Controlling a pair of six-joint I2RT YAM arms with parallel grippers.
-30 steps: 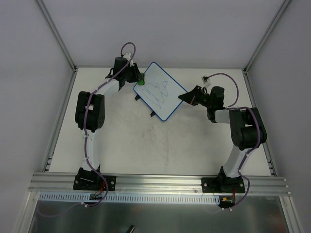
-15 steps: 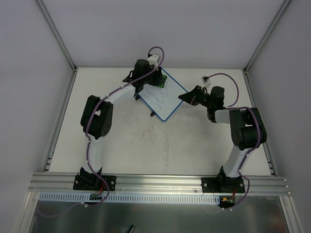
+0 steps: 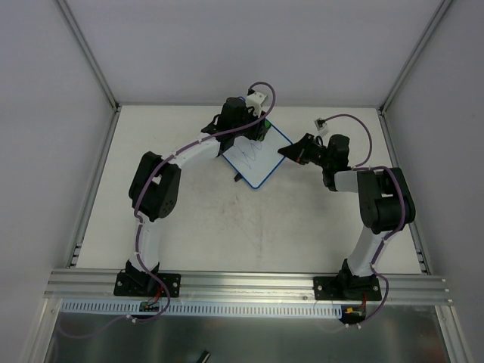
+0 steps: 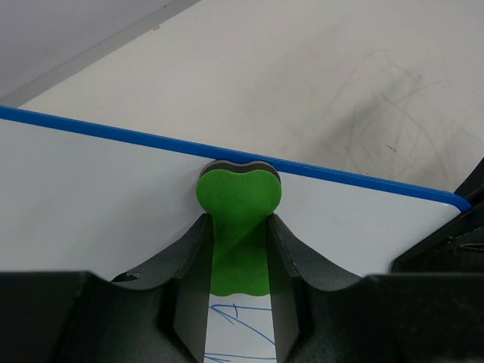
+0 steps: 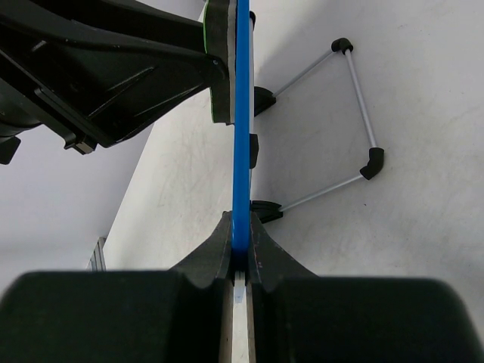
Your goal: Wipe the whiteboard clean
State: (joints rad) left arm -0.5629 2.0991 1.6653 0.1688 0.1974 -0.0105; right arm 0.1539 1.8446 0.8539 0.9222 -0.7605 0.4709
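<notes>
**A:** Both pairs of jaws are closed on something. The left gripper (image 4: 238, 231) is clamped on the stem of the green eraser (image 4: 238, 193). The right gripper (image 5: 240, 227) pinches the blue rim (image 5: 242, 113) of the whiteboard (image 3: 259, 165) on the side nearest its own arm.

**B:** Where does the board sit?

**A:** Toward the far middle of the table (image 3: 227, 227), between the two arms, propped on a thin wire stand (image 5: 355, 91). I can't tell how steeply it leans. The eraser's pad lies flat on the white face, touching the far rim.

**B:** Any ink left?

**A:** Yes. Blue pen lines (image 4: 238, 329) show just below the eraser in the left wrist view, so I'd judge the wiping only partly done.

**B:** Then how should the stroke go?

**A:** Draw the pad back down over those lines with its face flat and the pressure even, overlapping each pass. The stand looks light, so the right grip has to brace the board against the push. Otherwise it may skid or fold. I'd also turn before the rim, since the pad could snag on that edge.
</notes>
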